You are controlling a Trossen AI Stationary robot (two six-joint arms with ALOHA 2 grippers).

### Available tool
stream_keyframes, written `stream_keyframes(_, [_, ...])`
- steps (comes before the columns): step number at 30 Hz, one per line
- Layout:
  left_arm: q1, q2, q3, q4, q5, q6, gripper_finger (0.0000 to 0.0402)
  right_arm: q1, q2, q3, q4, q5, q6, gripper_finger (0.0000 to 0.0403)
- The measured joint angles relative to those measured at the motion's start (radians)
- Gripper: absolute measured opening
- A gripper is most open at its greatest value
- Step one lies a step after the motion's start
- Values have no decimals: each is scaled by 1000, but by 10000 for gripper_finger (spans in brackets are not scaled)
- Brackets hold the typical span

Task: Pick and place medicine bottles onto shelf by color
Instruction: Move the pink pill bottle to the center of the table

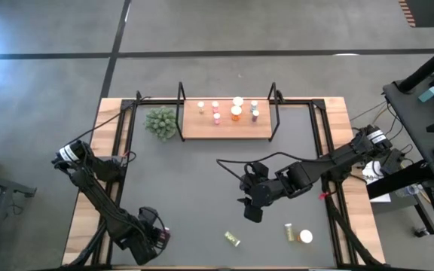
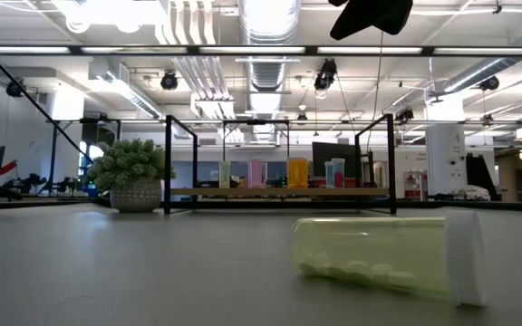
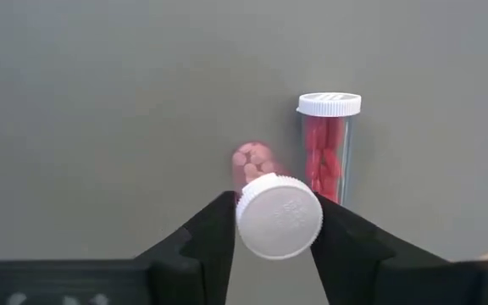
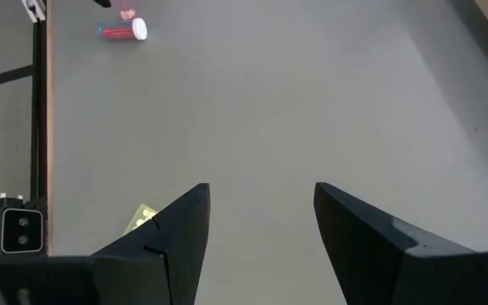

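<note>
The high view looks straight down over the whole mat (image 1: 194, 188). The low view, level with the tabletop, faces the shelf (image 2: 279, 192), which both share. Each wrist view looks closely past its own fingers.

L arm low at near-left corner, R arm mid-table.
L gripper (image 3: 274, 246) points down, fingers closing round a white-capped bottle (image 3: 276, 212). R gripper (image 4: 261, 246) hovers, jaws apart, nothing between.

Bench (image 1: 202, 188) with dark mat carrying the shelf (image 1: 227, 132) and a potted plant (image 1: 160, 123) beside it. Upright medicine bottles (image 1: 236, 113) stand on the shelf. Yellow-green bottles (image 1: 233, 239) lie loose on the mat.
</note>
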Motion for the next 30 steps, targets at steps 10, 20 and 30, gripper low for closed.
stream_keyframes(10, [78,0,0,-57,-1,84,115,0,0,0,-1,-1,-31,203])
stream_keyframes(20, [272,-2,2,-80,-65,367,115,-1,-5,0,-80,-2,-65,203])
stream_keyframes(30, [575,-4,34,-73,-150,907,115,-92,-5,0,-106,-2,-77,203])
